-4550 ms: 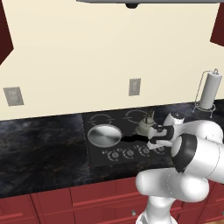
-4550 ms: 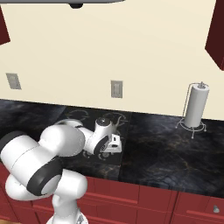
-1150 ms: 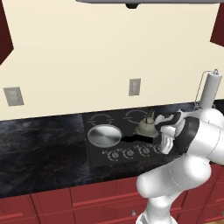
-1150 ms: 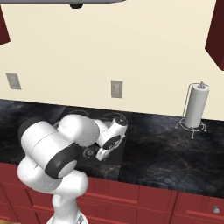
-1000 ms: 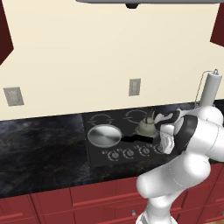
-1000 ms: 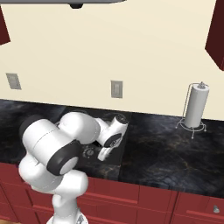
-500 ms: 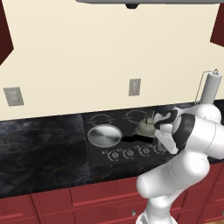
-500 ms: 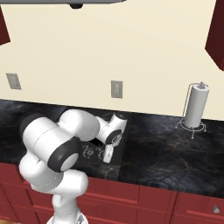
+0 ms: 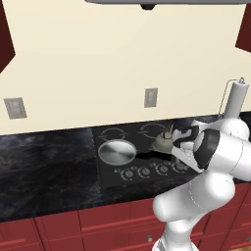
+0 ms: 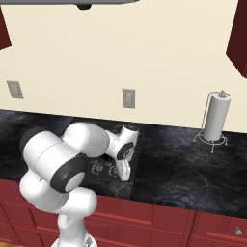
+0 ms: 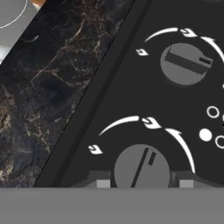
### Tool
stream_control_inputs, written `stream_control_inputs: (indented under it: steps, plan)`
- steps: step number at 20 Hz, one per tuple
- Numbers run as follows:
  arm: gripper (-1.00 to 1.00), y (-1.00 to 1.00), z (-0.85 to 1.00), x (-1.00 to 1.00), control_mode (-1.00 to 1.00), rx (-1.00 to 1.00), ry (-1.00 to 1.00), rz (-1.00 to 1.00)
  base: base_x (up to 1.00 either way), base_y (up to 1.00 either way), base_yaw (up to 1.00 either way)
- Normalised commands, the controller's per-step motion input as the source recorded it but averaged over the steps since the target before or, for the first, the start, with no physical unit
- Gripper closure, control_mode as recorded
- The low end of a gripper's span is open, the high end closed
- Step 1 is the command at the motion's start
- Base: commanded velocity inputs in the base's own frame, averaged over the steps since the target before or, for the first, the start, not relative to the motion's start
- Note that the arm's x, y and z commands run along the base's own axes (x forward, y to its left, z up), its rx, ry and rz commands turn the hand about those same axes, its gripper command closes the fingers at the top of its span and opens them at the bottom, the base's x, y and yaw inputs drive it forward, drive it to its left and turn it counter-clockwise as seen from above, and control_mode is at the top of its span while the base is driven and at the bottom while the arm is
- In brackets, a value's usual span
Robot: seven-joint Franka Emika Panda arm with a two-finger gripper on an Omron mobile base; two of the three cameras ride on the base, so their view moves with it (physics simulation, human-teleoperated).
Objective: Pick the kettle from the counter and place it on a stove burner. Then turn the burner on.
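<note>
**Kettle set down, knob straddled**

The kettle point(image 9: 163, 141) was seen on a front stove burner point(image 9: 153, 130) near the cooktop's right edge. The gripper point(image 11: 142, 183) was half-spread around a stiff, probably slippery knob point(image 11: 141, 167); contact could not be judged.

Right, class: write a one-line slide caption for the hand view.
Claw straddling a round grey stove knob, glossy black stone counter alongside.

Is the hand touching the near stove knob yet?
Cannot tell. In the hand view the knob sits between the two fingertips of the hand, but the contact edges are hidden at the frame bottom.
</note>
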Motion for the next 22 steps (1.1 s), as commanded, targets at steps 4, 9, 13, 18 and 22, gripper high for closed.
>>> stream_control_inputs:
  steps: [4,9,13,18,22]
  plan:
    - [1.00,-0.03,-0.19,-0.56,-1.00,-0.01,-0.04,0.32,0.00,0.00,0.00]
    - [1.00,-0.01,-0.01,-0.26,-1.00,0.00,-0.08,0.15,0.00,0.00,0.00]
    - [-1.00,0.00,0.00,0.00,-1.00,0.00,0.00,0.00,0.00,0.00,0.00]
    - [-1.00,0.00,0.70,-0.05,-1.00,0.00,-0.22,0.00,0.00,0.00,0.00]
    - [-1.00,-0.02,1.00,-0.06,-1.00,0.00,-0.45,0.00,0.00,0.00,0.00]
